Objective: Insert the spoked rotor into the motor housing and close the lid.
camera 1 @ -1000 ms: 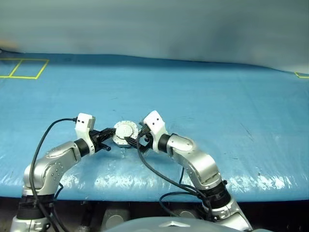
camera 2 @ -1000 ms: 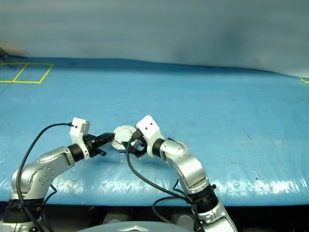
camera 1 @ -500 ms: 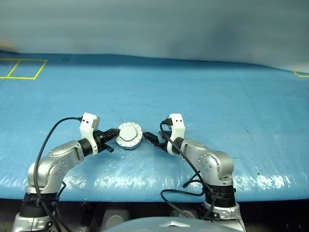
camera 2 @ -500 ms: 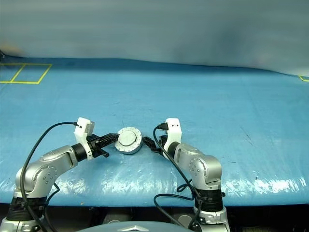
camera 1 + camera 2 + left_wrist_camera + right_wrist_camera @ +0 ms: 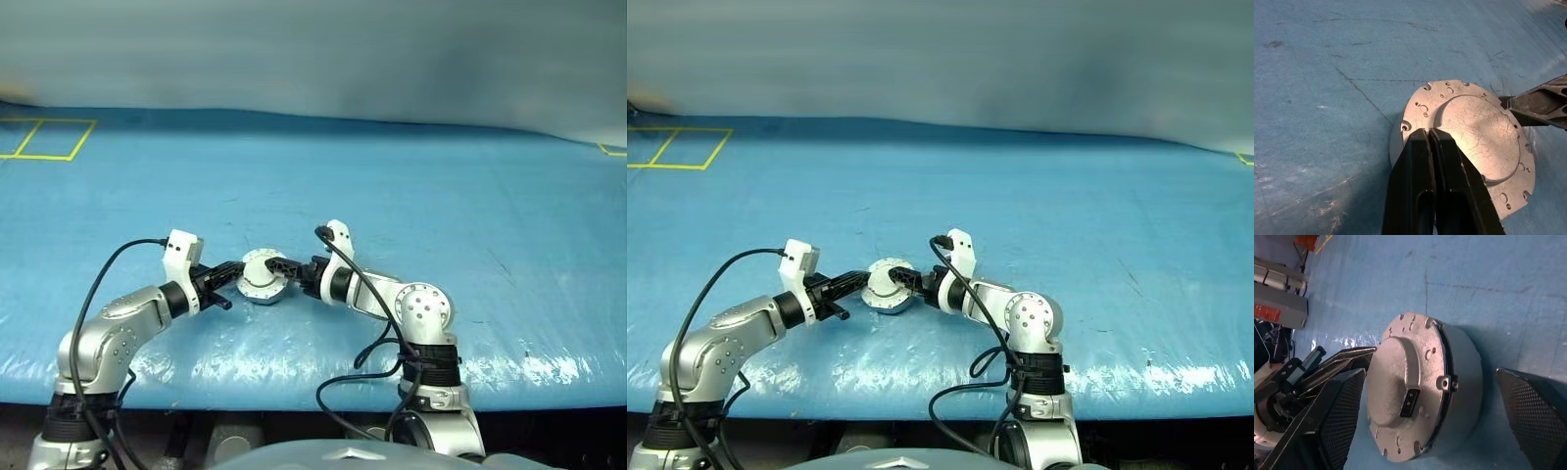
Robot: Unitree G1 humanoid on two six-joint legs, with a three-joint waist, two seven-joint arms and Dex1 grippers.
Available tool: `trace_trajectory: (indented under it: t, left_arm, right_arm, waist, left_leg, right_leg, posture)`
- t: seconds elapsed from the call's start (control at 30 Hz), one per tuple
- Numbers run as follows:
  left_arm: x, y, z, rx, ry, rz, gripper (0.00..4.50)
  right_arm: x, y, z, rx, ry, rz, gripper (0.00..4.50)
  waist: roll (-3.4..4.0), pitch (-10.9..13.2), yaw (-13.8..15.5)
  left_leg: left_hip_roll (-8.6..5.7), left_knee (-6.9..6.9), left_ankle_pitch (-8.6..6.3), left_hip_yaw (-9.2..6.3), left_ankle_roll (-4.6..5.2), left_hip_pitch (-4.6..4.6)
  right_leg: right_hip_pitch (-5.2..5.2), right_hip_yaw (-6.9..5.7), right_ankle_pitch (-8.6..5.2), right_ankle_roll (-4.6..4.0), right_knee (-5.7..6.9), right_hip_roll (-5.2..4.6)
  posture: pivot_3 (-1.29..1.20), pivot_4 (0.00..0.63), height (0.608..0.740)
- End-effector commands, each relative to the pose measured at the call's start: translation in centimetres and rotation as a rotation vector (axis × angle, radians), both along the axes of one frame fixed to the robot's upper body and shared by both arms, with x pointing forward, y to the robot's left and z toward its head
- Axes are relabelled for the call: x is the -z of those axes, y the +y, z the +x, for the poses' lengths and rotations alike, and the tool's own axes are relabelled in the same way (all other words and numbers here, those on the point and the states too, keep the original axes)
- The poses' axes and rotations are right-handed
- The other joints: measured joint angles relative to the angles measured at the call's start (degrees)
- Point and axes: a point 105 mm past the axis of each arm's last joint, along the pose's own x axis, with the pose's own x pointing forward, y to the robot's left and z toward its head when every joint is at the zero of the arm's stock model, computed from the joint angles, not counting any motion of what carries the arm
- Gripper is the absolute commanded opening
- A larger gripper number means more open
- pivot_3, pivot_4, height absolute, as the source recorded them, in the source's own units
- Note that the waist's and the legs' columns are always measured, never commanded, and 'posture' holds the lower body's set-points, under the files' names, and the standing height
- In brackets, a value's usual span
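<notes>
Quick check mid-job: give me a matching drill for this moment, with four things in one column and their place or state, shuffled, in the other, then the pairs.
Things:
1. left tool
2. right tool
3. lid
4. yellow tape square

Places or states:
A. at the far left corner of the blue table
B. open, one finger on each side of the motor body
C. shut, tips at the lid's edge
D. seated on the motor body, smooth grey face outward

Pairs: 1-C, 2-B, 3-D, 4-A
</notes>
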Motion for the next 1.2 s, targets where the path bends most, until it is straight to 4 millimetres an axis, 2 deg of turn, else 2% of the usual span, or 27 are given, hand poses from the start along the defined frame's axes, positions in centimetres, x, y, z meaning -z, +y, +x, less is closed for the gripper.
trace_trajectory:
  t: [0.03,0.2,0.43,0.53,0.6,0.67,0.83,0.97,1.17,1.2]
  left_arm:
    - [1.9,-0.6,-1.1,0.025,0.091,0.009,0.1]
    - [1.9,-0.5,-1.2,0.024,0.091,0.011,0.1]
    - [2.0,-0.6,-1.3,0.026,0.098,0.013,0.1]
    - [2.1,-0.5,-1.2,0.024,0.096,0.015,0.1]
    - [2.1,-0.5,-1.1,0.021,0.092,0.016,0.1]
    - [2.1,-0.5,-0.9,0.016,0.088,0.013,0.1]
    - [1.8,-0.3,-0.3,-0.001,0.059,0.008,0.1]
    - [0.6,0.0,0.7,-0.064,-0.018,-0.024,0.1]
    - [-3.0,1.0,1.2,-0.229,-0.077,-0.31,0.1]
    - [-3.4,1.2,1.2,-0.255,-0.086,-0.346,0.28]
  right_arm:
    - [-1.5,5.3,-2.6,-0.056,0.133,0.277,4.47]
    - [-0.7,5.3,-2.9,-0.054,0.234,0.326,4.47]
    - [-1.0,5.3,-3.4,-0.068,0.269,0.382,2.34]
    - [-1.1,5.2,-3.5,-0.072,0.272,0.38,1.82]
    - [-1.2,5.2,-3.6,-0.077,0.273,0.376,1.7]
    - [-1.3,5.2,-3.8,-0.084,0.272,0.368,1.23]
    - [-1.0,5.1,-4.0,-0.092,0.275,0.329,1.21]
    - [-0.8,5.0,-4.0,-0.081,0.277,0.315,1.21]
    - [-1.2,3.8,-3.1,0.019,0.289,0.374,1.21]
    - [-1.5,3.5,-2.8,0.039,0.287,0.39,1.21]
  waist:
    - [0.02,0.0,0.0]
    - [0.03,0.0,-0.2]
    - [0.09,0.0,-0.6]
    - [0.18,0.0,-0.8]
    - [0.18,0.0,-0.8]
    - [0.2,0.1,-0.8]
    - [0.21,0.1,-0.8]
    - [0.21,0.1,-0.8]
    - [0.21,0.1,-0.9]
    - [0.2,0.1,-0.9]
  left_leg:
    - [0.0,0.0,0.0,0.0,0.0,0.0]
    - [0.01,0.02,0.0,0.01,0.0,0.08]
    - [0.03,0.0,0.0,0.01,0.0,0.07]
    - [0.04,-0.01,0.0,0.01,0.01,0.07]
    - [0.04,0.0,0.0,0.01,0.01,0.08]
    - [0.04,0.0,0.0,0.01,0.01,0.08]
    - [0.04,-0.01,0.0,0.01,0.01,0.06]
    - [0.04,0.0,0.0,0.01,0.01,-0.04]
    - [0.06,0.08,0.01,-0.03,0.02,-0.63]
    - [0.06,0.09,0.01,-0.04,0.02,-0.72]
  right_leg:
    - [-0.01,0.0,0.0,0.0,0.01,0.0]
    - [-0.03,0.0,-0.02,0.0,-0.01,0.0]
    - [-0.06,0.0,-0.02,-0.01,-0.01,0.01]
    - [-0.04,0.0,-0.03,-0.02,0.03,0.04]
    - [-0.13,0.0,-0.03,-0.02,0.0,0.03]
    - [-0.17,0.0,-0.03,-0.02,-0.03,0.03]
    - [-0.14,0.0,-0.03,-0.02,-0.02,0.03]
    - [-0.09,0.0,-0.03,-0.02,-0.01,0.03]
    - [-0.58,0.0,0.04,0.07,0.11,0.09]
    - [-0.67,-0.01,0.1,0.17,0.13,0.1]
  posture:
    - [0.0,0.15,0.74]
    - [0.0,0.15,0.74]
    - [0.0,0.15,0.74]
    - [0.0,0.15,0.74]
    - [0.0,0.15,0.74]
    - [0.0,0.15,0.74]
    - [0.0,0.15,0.74]
    - [0.0,0.15,0.74]
    - [0.0,0.15,0.74]
    - [0.0,0.15,0.74]
